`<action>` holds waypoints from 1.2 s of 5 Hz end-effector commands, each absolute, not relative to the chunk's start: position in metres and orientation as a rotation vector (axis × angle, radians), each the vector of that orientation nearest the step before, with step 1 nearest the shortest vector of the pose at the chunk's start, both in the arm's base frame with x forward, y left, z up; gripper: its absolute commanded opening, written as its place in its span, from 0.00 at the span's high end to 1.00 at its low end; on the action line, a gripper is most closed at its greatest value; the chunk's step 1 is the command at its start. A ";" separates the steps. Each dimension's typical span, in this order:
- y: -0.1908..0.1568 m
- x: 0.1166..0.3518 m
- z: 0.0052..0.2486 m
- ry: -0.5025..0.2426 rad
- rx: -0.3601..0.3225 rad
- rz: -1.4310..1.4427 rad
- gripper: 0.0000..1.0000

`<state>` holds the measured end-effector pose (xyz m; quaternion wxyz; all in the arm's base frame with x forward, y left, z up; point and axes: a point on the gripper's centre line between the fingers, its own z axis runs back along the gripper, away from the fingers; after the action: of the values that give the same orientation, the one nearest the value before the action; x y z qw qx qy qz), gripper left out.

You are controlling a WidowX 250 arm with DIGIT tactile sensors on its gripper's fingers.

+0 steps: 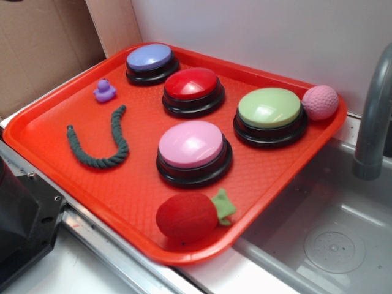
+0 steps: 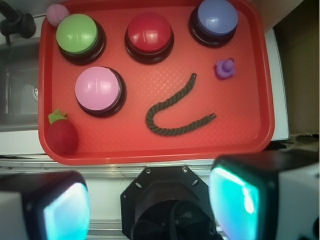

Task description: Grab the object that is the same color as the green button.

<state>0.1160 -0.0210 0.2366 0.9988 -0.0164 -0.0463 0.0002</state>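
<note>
The object, a dark green twisted rope (image 1: pixel 98 162) (image 2: pixel 180 131), lies in a U shape on the left part of the orange tray (image 1: pixel 141 184) (image 2: pixel 240 100). The pale green button (image 1: pixel 269 107) (image 2: pixel 76 34) stands on its black base near the tray's far right side. My gripper (image 2: pixel 150 205) appears only in the wrist view. It is open, hanging high over the robot's black base (image 2: pixel 167 205) outside the tray's near edge, well short of the rope. Its teal pads (image 2: pixel 235 200) are wide apart with nothing between them.
Pink (image 1: pixel 191 144), red (image 1: pixel 191 84) and blue (image 1: pixel 149 57) buttons share the tray with a purple duck (image 1: pixel 105 90), a pink ball (image 1: pixel 320 101) and a red plush strawberry (image 1: pixel 187 215). A sink (image 1: pixel 318 245) and grey faucet (image 1: pixel 373 122) lie to the right.
</note>
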 end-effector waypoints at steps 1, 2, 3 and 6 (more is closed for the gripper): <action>-0.021 0.116 0.237 -0.093 -0.033 0.000 0.00; -0.014 0.128 0.211 -0.076 -0.004 -0.052 0.00; -0.006 0.138 0.169 -0.083 0.071 -0.087 0.00; 0.000 0.167 0.073 -0.008 0.099 -0.205 0.00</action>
<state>0.1622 0.0011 0.0686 0.9944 0.0491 0.0110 -0.0931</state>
